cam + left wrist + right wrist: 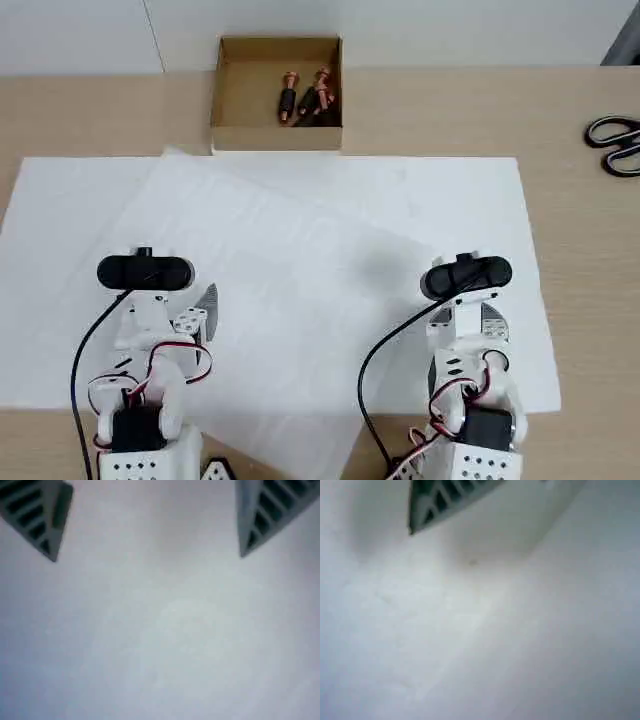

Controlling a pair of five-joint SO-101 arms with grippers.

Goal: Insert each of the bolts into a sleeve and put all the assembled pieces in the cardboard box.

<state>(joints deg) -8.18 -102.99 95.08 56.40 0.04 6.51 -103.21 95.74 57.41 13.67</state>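
Here, coppery bolts (pixel 305 97) lie in a cardboard box (pixel 275 138).

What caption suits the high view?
Copper bolts in black sleeves lie in the brown cardboard box; both arms sit over white paper.

Your high camera hung above the table (pixel 580 250) and looked down over it from behind the left arm (pixel 150 330) and the right arm (pixel 470 340). It was far enough off to take in most of the white paper (pixel 300 240) and the cardboard box (pixel 228 95) at the far side. Your left wrist camera faced down at that paper from very near, looking out between the spread fingertips of the left gripper (pixel 146 556). Your right wrist camera sat just as near, also facing the paper. All three views shared the paper.
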